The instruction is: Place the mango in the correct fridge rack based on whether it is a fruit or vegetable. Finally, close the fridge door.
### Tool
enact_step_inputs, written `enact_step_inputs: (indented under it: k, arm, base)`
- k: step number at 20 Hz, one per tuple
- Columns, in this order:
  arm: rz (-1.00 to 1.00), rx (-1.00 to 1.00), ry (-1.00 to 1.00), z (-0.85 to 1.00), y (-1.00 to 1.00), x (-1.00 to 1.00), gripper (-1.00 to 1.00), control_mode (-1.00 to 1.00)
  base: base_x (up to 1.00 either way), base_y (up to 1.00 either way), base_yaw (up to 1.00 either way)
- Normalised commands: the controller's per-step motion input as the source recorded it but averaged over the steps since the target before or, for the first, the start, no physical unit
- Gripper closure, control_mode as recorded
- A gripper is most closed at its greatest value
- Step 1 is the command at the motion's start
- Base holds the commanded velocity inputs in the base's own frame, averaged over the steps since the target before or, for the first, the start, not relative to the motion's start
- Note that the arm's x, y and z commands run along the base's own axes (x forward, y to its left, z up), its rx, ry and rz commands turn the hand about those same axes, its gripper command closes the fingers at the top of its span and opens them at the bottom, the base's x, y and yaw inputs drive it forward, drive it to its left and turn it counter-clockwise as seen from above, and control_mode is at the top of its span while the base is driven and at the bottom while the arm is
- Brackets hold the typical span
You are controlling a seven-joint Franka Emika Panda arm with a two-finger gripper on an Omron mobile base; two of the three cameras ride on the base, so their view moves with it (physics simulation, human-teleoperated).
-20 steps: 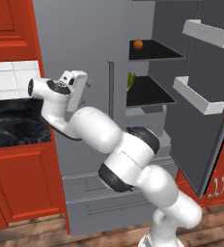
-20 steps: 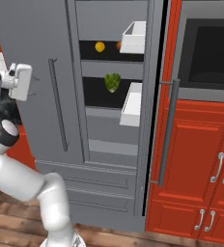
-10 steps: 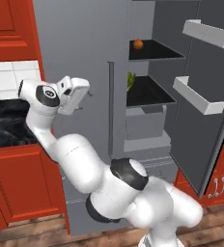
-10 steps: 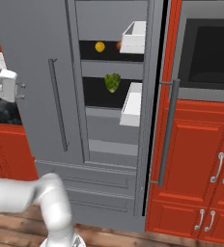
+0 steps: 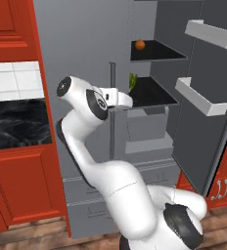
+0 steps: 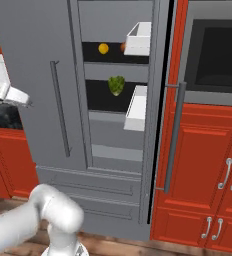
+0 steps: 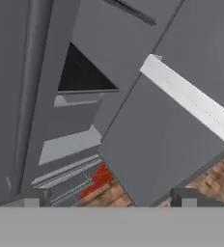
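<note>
A small yellow-orange mango (image 6: 103, 48) rests on the fridge's upper shelf, at twelve o'clock. The robot's gripper (image 7: 106, 195) hangs wide open, empty. The tall grey fridge door (image 5: 203, 107) remains open; closing remains.

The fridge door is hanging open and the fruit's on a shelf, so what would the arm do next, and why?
Probably swing the empty, open end effector toward the fridge door to push it shut: the mango already sits on the upper rack, above the leafy green.
</note>
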Motion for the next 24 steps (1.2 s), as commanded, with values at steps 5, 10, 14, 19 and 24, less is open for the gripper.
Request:
enact_step_inputs:
  k: [5, 10, 14, 19, 24]
  arm:
    - [0.0, 0.21, -0.34, 0.03, -1.0, -0.97, -1.0, -1.0]
    - [0.0, 0.2, -0.3, 0.23, -1.0, -0.8, -1.0, -1.0]
    - [0.0, 0.28, -0.18, 0.12, -1.0, -0.77, -1.0, -1.0]
    - [0.0, 0.27, -0.23, 0.04, -1.0, -0.83, -1.0, -1.0]
    - [0.0, 0.27, -0.25, 0.01, -1.0, -0.77, -1.0, -1.0]
  base:
    - [0.0, 0.0, 0.0]
    - [0.0, 0.0, 0.0]
    - [0.0, 0.0, 0.0]
    - [0.0, 0.0, 0.0]
    - [0.0, 0.0, 0.0]
